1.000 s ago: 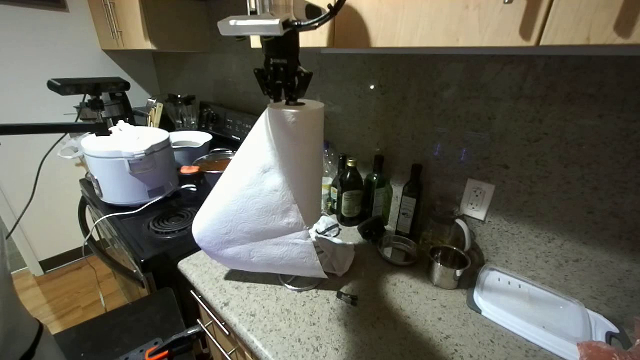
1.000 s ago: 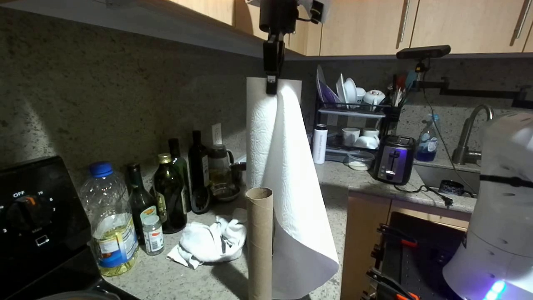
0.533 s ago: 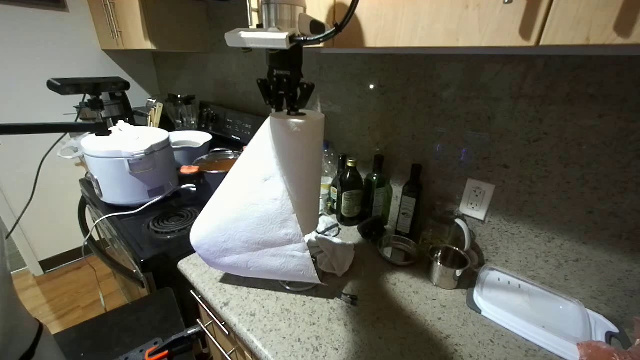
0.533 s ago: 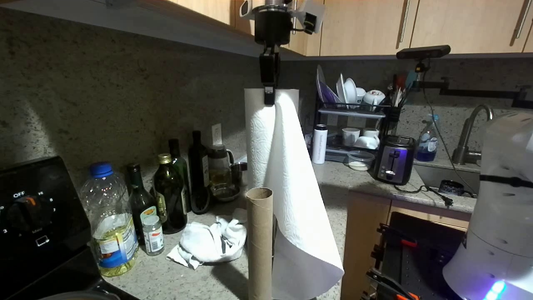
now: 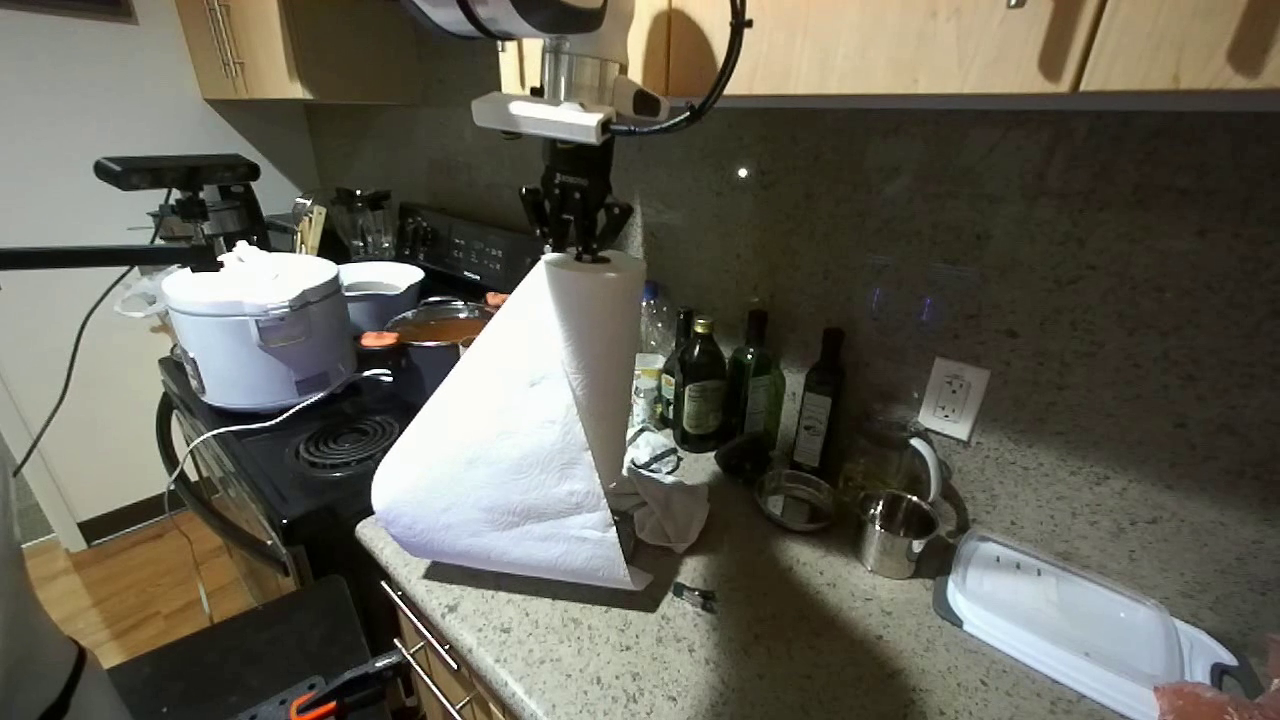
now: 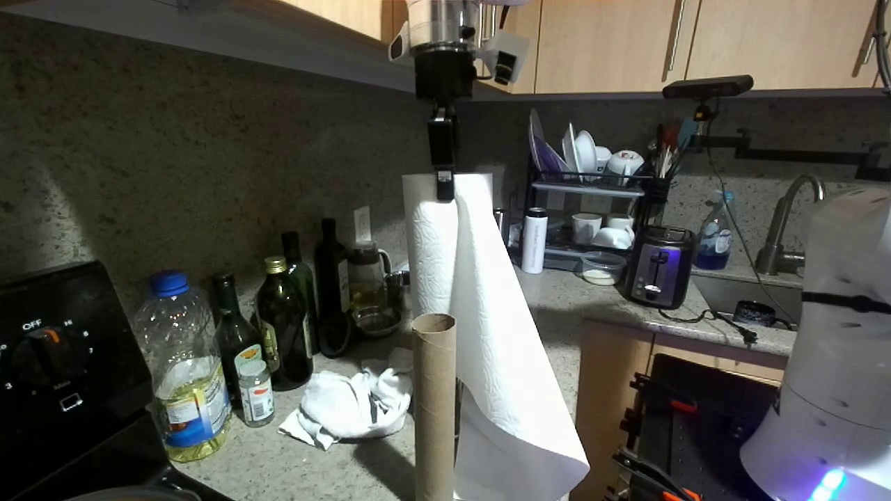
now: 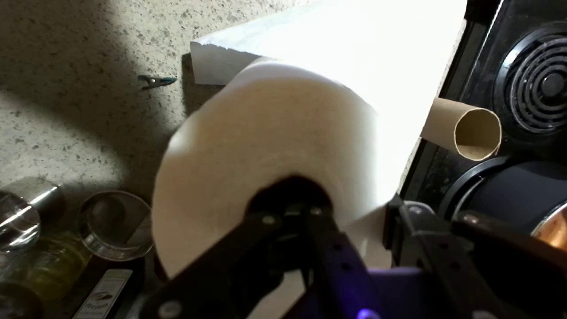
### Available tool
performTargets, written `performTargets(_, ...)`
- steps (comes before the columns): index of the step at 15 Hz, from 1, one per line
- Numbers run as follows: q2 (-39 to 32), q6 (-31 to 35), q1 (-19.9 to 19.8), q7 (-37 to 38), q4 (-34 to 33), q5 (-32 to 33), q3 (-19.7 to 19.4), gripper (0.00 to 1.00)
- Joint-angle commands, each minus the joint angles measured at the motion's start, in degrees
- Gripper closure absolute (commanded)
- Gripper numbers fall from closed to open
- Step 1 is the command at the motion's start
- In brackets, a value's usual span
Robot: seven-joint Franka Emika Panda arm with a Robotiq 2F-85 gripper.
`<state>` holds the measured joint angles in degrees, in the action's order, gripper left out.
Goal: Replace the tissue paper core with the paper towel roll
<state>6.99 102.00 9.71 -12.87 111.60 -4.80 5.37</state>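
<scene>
The black two-fingered claw (image 5: 576,252) is clamped on the wall of the fat white cylindrical paper towel roll (image 5: 605,350), one finger sunk in the hollow centre, the outer finger (image 6: 445,188) flat along the outside. The roll hangs nearly upright over the speckled stone counter (image 5: 560,645), its long loose white sheet (image 5: 500,470) spreading between seven and eight o'clock. In an exterior view the slim brown cardboard tissue paper core (image 6: 435,410) stands upright at six o'clock from the roll, overlapping it; whether it touches the sheet I cannot tell. From the roll, dark glass bottles (image 5: 703,395) stand at three o'clock, a crumpled white cloth (image 5: 672,510) lies at five, a rounded white cooker (image 5: 260,340) sits at nine.
</scene>
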Motion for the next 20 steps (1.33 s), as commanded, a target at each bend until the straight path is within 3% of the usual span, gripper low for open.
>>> performTargets(1,-2.3,-1.1,-1.0,-2.6,-1.6,-2.5,-0.1,0.93)
performTargets(14,-6.5,-0.2,-1.8,-2.1,-0.8,-1.9,0.9,0.93)
performTargets(15,-6.4,0.0,-1.8,-1.9,-0.7,-1.7,1.0,0.87)
performTargets(18,-5.5,0.8,-1.6,-1.1,-0.1,-0.8,1.5,0.50)
performTargets(20,-5.0,0.9,-1.6,-0.9,0.0,-0.6,1.7,0.38)
